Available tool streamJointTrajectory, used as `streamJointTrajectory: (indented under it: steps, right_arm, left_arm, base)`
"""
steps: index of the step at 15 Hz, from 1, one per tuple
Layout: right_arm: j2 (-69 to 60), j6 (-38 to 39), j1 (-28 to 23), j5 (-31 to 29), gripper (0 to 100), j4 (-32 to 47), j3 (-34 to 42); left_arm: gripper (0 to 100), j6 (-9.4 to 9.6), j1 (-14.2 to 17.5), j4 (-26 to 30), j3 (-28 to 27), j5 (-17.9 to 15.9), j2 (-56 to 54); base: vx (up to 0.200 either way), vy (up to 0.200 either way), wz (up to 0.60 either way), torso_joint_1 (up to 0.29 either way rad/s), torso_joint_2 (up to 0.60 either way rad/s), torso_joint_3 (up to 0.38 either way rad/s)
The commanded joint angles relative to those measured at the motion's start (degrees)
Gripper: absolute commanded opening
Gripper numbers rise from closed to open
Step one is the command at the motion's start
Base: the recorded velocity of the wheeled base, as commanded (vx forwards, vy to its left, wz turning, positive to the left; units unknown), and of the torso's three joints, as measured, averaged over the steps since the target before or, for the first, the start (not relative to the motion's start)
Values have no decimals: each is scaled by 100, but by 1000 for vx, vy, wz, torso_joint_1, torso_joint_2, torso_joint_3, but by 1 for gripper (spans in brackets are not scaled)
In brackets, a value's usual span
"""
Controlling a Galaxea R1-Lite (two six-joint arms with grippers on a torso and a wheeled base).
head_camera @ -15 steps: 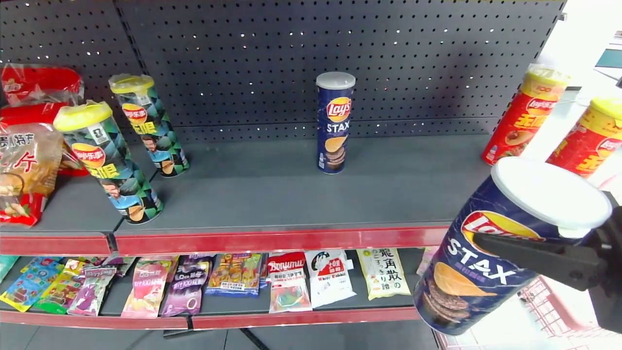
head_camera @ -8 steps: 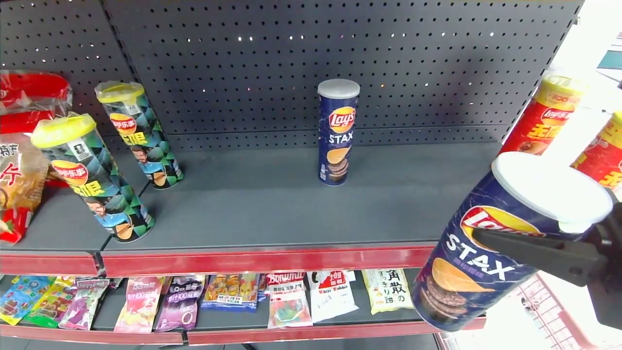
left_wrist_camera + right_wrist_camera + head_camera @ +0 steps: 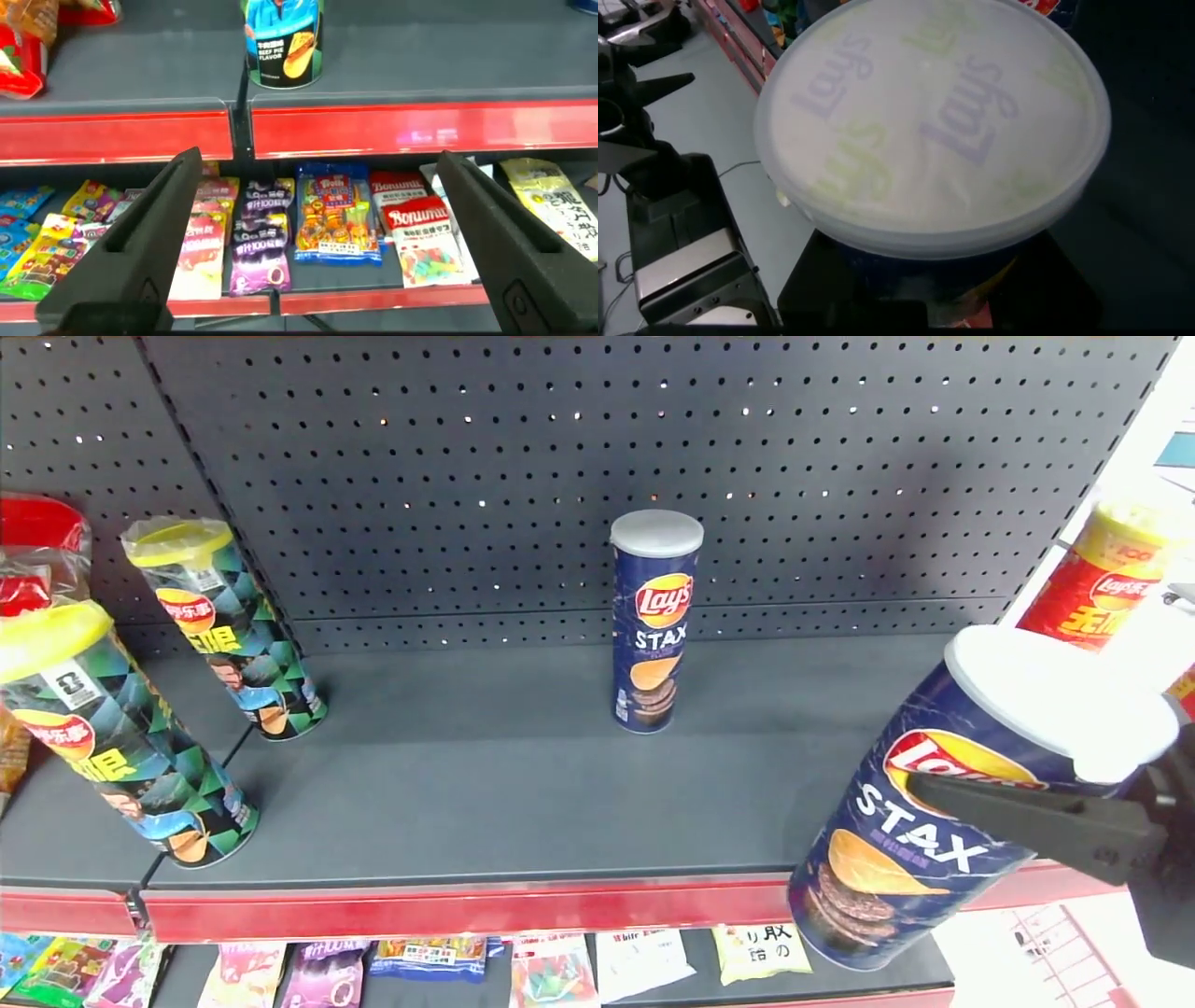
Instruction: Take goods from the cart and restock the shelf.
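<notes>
Blue cans (image 3: 656, 625) (image 3: 878, 887) two, green cans (image 3: 229, 630) (image 3: 121, 737) two

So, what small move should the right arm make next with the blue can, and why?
Probably swing it in over the shelf and straighten it. The right gripper holds the blue can tilted, its base out past the red front edge, while bare shelf lies beside the upright matching can.

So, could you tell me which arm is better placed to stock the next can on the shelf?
Right. The right gripper is shut on a blue chip can at the front of the upper shelf. The left gripper hangs open and empty, facing the candy bags below.
</notes>
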State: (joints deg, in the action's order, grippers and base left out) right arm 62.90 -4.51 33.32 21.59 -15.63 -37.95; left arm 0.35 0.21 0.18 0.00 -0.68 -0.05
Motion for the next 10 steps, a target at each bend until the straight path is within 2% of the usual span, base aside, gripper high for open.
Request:
streamJointTrajectory:
  steps: [1, 4, 6, 7, 8, 9, 10]
  right_arm:
    - [11, -15, -1, -14, 0, -2, -72]
    - [29, -6, -36, -41, 0, -125, -230]
    - [38, -6, -89, -102, 0, -142, -239]
    - [117, -15, -203, -190, 0, -142, -230]
    - [170, -15, -256, -243, 0, -151, -239]
    - [240, -15, -291, -278, 0, -151, -248]
    - [275, -24, -299, -348, 0, -151, -248]
  left_arm:
    - [100, 0, 6, -1, 0, -2, 5]
    - [100, 26, 6, -1, 0, -28, 5]
    - [100, 26, 6, -71, -62, -248, 5]
    - [100, -44, -117, -133, -888, -617, 427]
    - [100, -88, -328, -97, -1784, -907, 1429]
    - [100, -79, -407, -115, -2320, -1092, 1974]
    - [100, -79, -610, -89, -3217, -1558, 2773]
  base:
    - [0, 0, 0, 0, 0, 0]
    - [0, 0, 0, 0, 0, 0]
    - [0, 0, 0, 0, 0, 0]
    - [0, 0, 0, 0, 0, 0]
    - [0, 0, 0, 0, 0, 0]
    - [0, 0, 0, 0, 0, 0]
    - [0, 0, 0, 0, 0, 0]
